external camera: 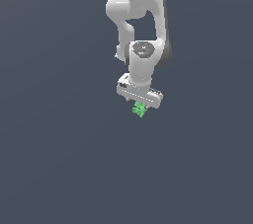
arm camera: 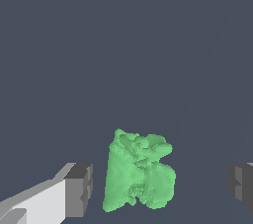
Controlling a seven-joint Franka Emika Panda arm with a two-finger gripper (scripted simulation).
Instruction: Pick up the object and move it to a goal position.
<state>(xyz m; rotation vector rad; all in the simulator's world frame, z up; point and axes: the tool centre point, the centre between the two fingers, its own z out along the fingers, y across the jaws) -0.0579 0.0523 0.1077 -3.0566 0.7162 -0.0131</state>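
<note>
The object (external camera: 140, 109) is a tiny bright green, jagged lump just under the white gripper (external camera: 141, 108) in the exterior view. In the wrist view the object (arm camera: 140, 171) sits between the two grey fingertips (arm camera: 79, 190), with a gap on each side. The jaws stand wide apart and touch nothing. The gripper is open around the object. The white arm (external camera: 143, 30) reaches down from the top of the exterior view.
A plain dark grey surface (external camera: 59, 159) fills both views. No other object, container or goal marker shows.
</note>
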